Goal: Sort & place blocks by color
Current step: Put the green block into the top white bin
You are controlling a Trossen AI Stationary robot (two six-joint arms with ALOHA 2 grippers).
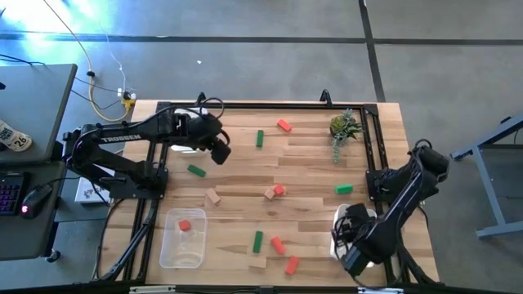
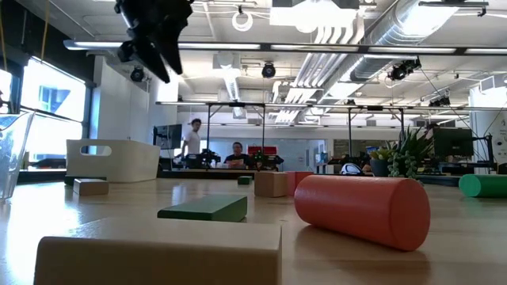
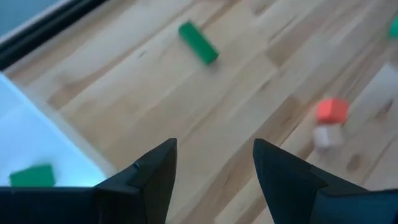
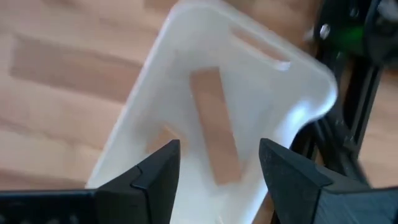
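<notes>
Red, green and tan blocks lie scattered flat on the wooden table: a green bar (image 1: 260,139), a red one (image 1: 284,125), a green one (image 1: 196,171), and a tan cube against a red cube (image 1: 274,192). My left gripper (image 3: 214,162) hangs open above the far left of the table (image 1: 219,151), holding nothing, beside a white tray holding a green block (image 3: 31,176). My right gripper (image 4: 217,165) is open over the near-right tray (image 4: 186,37), above a tan bar (image 4: 214,124) lying flat on the tray's floor.
A clear tray (image 1: 167,249) at the near left holds a red block (image 1: 185,225). A small green plant (image 1: 344,126) stands at the far right. More blocks (image 1: 278,245) lie near the front edge. A black frame (image 1: 270,104) rims the table.
</notes>
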